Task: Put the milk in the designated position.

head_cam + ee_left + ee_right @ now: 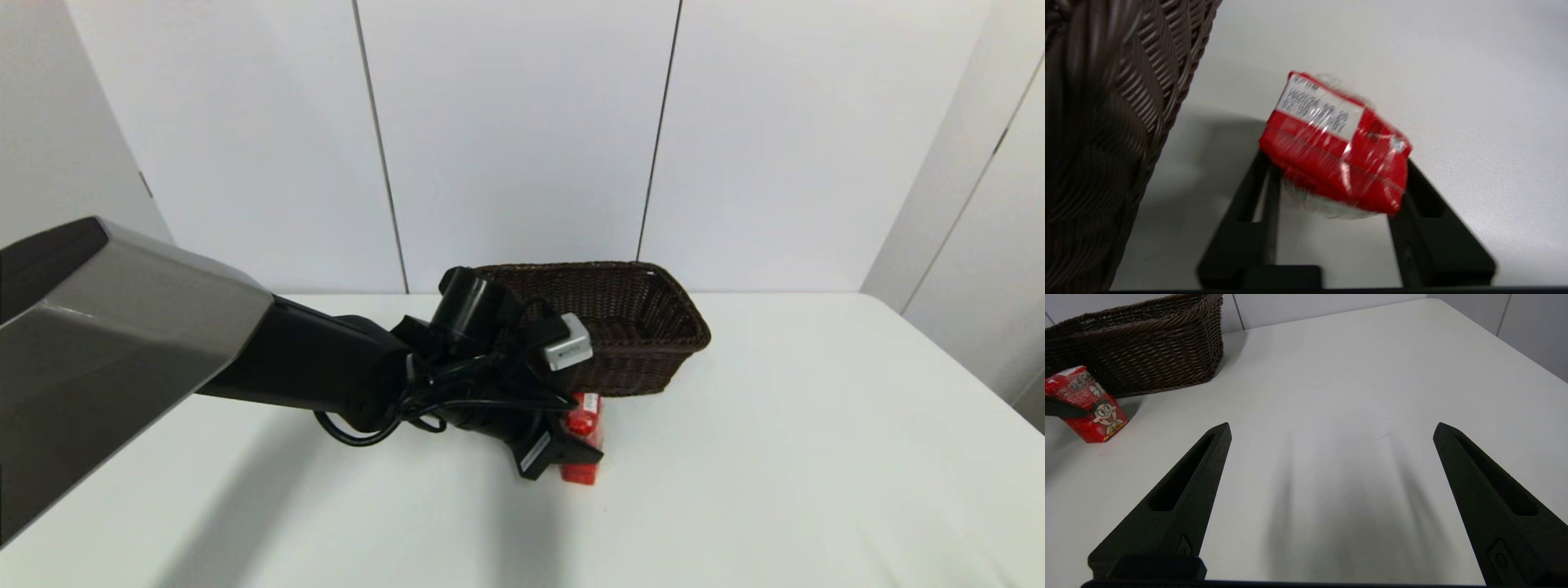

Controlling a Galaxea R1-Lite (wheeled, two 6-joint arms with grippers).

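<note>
Between the fingers of the left gripper point(1337, 171), clamped on its sides, the milk carton point(1333, 143) stood upright just beside the wicker basket point(1106, 134), apparently for setting on the white table point(1453, 81), while the right gripper point(1331, 430) hung spread and idle.

Left arm reaching across the white table point(816, 425); its left gripper point(575, 453) at the red milk point(583, 425), carton just near of the brown wicker basket point(645, 327) at centre-far.
</note>
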